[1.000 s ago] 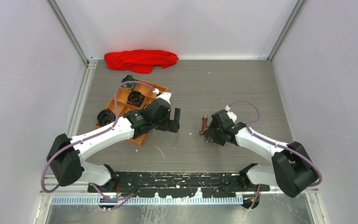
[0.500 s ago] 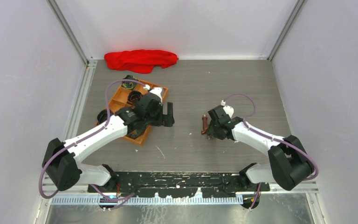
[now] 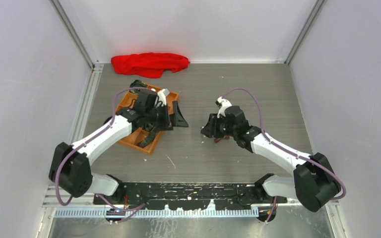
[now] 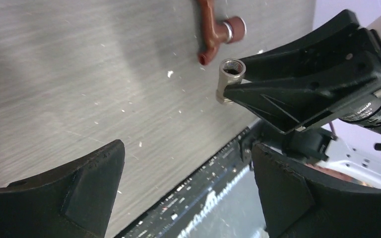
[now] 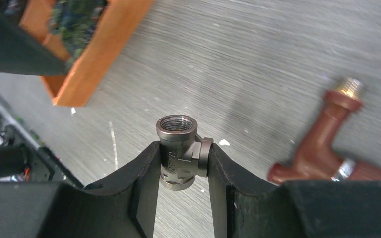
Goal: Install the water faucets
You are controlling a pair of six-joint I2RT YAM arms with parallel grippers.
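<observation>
Faucet (image 5: pixel 322 148) flat on the worktop (image 3: pixel 238 89), just beside the right tool (image 5: pixel 181 158), not in it.

That tool is pinching a silvery tee fitting (image 5: pixel 178 131), its top threaded mouth unfilled. The left tool (image 4: pixel 186 148) hangs spread and empty by the orange tray (image 3: pixel 146 145), well apart across bare grey surface. The faucet's long axis lies along the worktop, brass-threaded end pointing away from the right wrist, and the right arm is far nearer. I'd guess the free left tool must take the tee, so the right one can fetch the faucet. Pale walls (image 3: pixel 20 74) hem in three sides.
</observation>
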